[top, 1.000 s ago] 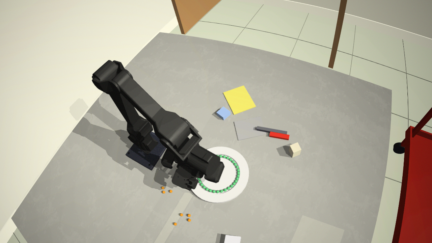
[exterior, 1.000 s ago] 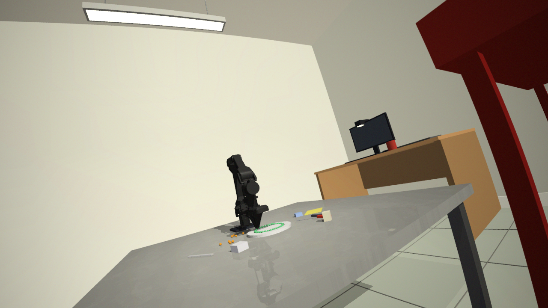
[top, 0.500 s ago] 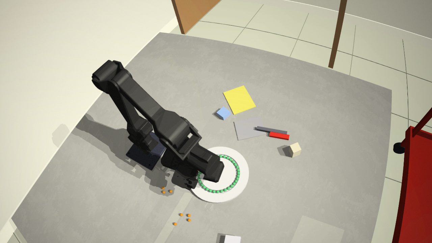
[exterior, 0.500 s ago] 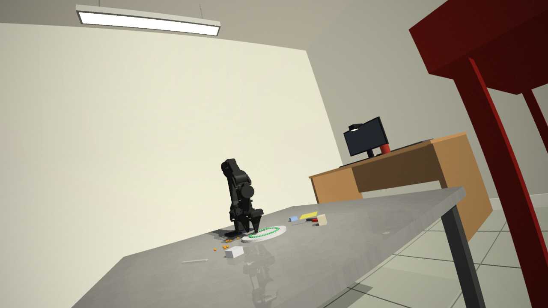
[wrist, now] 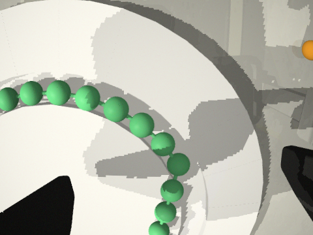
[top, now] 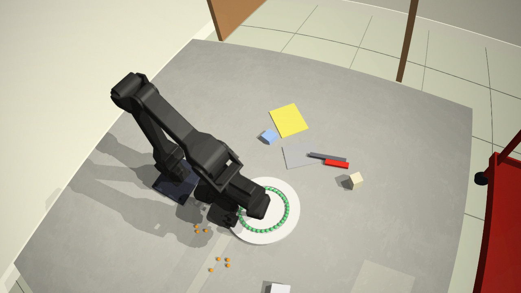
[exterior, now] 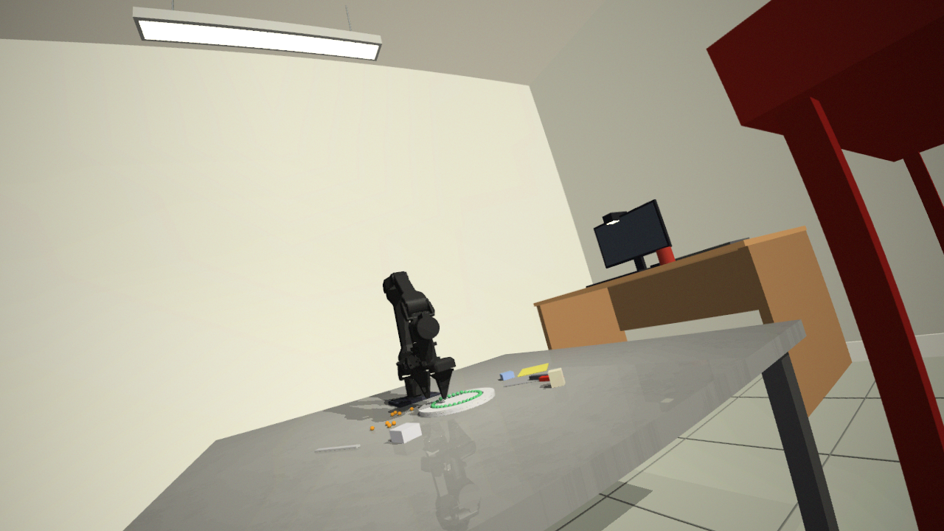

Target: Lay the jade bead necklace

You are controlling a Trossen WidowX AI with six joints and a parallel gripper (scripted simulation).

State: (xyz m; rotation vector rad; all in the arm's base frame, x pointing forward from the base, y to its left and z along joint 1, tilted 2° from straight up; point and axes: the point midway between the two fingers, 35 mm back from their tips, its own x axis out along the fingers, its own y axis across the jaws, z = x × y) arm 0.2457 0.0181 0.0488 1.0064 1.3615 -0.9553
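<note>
The jade bead necklace (top: 287,208) (wrist: 116,109) lies in a ring on the white round bead board (top: 294,218) (exterior: 490,397) (wrist: 156,49). In the wrist view its upper beads follow the groove. Below a kink at the right, several beads run inward, at or over the groove's inner edge. My gripper (wrist: 182,173) is open and empty, low over the board's side nearest the arm base. One finger is over the inner disc, the other beyond the board's outer rim, with the kinked stretch between them, not clasped. The arm hides part of the ring in the top view.
Loose orange beads (top: 205,230) (wrist: 308,50) lie beside the board. A white block (top: 280,288) (exterior: 405,433) is beyond them. A cream block (top: 355,180), red bar (top: 336,163), dark bar (top: 327,156), grey sheet (top: 299,156), blue block (top: 269,136) and yellow sheet (top: 288,120) lie on the board's other side.
</note>
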